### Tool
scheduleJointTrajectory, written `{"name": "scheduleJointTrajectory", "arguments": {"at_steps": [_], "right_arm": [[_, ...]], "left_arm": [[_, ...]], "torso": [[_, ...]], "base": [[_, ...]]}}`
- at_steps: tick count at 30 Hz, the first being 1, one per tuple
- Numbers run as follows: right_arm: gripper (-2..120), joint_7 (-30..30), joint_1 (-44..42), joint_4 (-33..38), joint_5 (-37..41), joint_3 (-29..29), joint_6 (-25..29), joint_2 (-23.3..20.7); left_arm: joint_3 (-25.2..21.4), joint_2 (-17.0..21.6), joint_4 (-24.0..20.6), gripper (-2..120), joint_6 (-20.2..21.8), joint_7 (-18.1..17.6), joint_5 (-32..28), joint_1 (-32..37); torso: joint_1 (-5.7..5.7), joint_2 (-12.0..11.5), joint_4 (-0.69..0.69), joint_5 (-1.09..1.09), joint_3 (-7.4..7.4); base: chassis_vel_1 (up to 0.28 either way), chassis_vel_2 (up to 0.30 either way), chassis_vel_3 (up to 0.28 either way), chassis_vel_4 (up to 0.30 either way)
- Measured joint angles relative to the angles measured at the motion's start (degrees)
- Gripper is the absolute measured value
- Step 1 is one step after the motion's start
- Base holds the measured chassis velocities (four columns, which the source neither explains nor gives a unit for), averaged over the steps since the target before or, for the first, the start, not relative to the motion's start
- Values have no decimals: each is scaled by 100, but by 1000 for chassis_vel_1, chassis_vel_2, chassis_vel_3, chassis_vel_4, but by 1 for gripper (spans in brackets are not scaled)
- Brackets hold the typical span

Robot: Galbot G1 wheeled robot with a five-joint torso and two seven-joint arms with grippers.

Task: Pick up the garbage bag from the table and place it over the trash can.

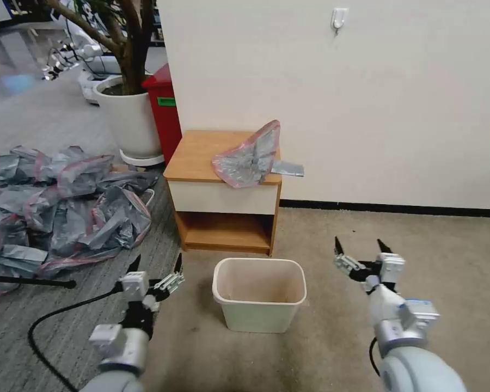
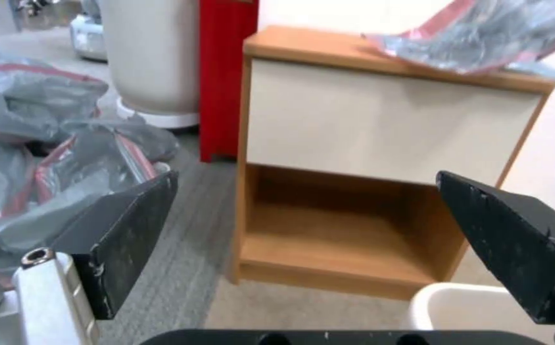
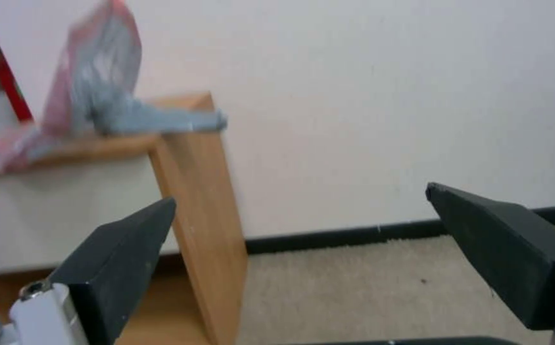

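Note:
The garbage bag (image 1: 251, 157), grey and crinkly with a pink-red rim, lies on the right part of the table (image 1: 196, 155), one corner hanging past the right edge. It also shows in the left wrist view (image 2: 482, 36) and the right wrist view (image 3: 102, 96). The trash can (image 1: 259, 294), cream-beige, stands on the carpet in front of the table with nothing in it; its rim (image 2: 482, 306) shows in the left wrist view. My left gripper (image 1: 155, 265) hovers open, left of the can. To the can's right my right gripper (image 1: 361, 247) is open too. Both are well clear of the bag.
A big heap of grey-pink bags (image 1: 60, 207) covers the floor at the left. Behind the table stand a red bin (image 1: 166, 111) and a white plant pot (image 1: 128, 120). A white wall (image 1: 365, 98) backs the table. A black cable (image 1: 49, 321) hangs from my left arm.

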Motion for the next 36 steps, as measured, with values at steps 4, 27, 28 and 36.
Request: {"name": "scheduleJointTrajectory", "arguments": {"at_steps": [4, 27, 28, 36], "right_arm": [[100, 5, -15, -64, 107, -14, 108, -24], [100, 58, 367, -651, 595, -124, 726, -354], [100, 81, 410, -664, 768, -166, 719, -403], [100, 753, 1036, -688, 2623, -599, 114, -754]], "left_arm": [[-19, 17, 40, 100, 6, 48, -38, 9], [-78, 74, 618, 100, -472, 113, -5, -170], [-74, 73, 635, 100, -503, 125, -9, -170], [-71, 101, 705, 100, -669, 278, -98, -156]], "torso": [[0, -1, -1, -2, 1], [0, -1, -1, -2, 2], [0, -1, -2, -2, 2], [0, -2, -2, -2, 2]], "base": [[0, 0, 0, 0], [0, 0, 0, 0], [0, 0, 0, 0], [0, 0, 0, 0]]}}
